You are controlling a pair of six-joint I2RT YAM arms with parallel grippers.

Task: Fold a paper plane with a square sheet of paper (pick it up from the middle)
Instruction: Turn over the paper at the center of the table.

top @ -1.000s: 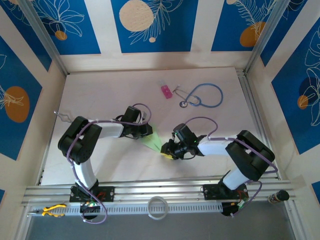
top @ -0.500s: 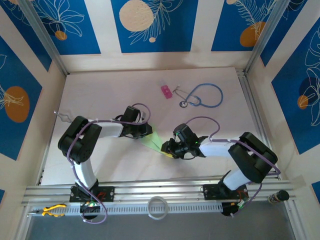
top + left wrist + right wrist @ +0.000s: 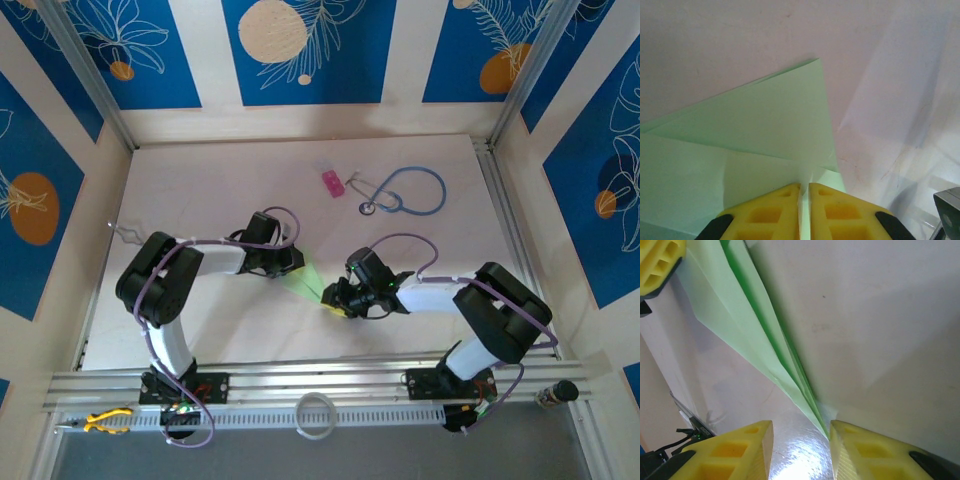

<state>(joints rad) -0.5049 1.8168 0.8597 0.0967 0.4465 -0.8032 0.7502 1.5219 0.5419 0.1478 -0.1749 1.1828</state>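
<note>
The square sheet of paper is folded into a narrow, pointed light-green paper plane that lies between the two grippers at mid table. My left gripper is shut on its wide end; in the left wrist view the yellow fingertips pinch a raised fold of the paper plane. My right gripper stands open at the pointed end. Seen from the right wrist, the paper plane narrows to a tip that reaches the inner edge of one finger, with bare table between the jaws of the right gripper.
A small pink block and a blue stethoscope lie at the back of the table. A white ring and yellow pliers sit on the front rail. Patterned walls close in the table on three sides.
The right arm has shifted slightly and its jaws have widened a little. The left gripper and the paper have stayed put.
</note>
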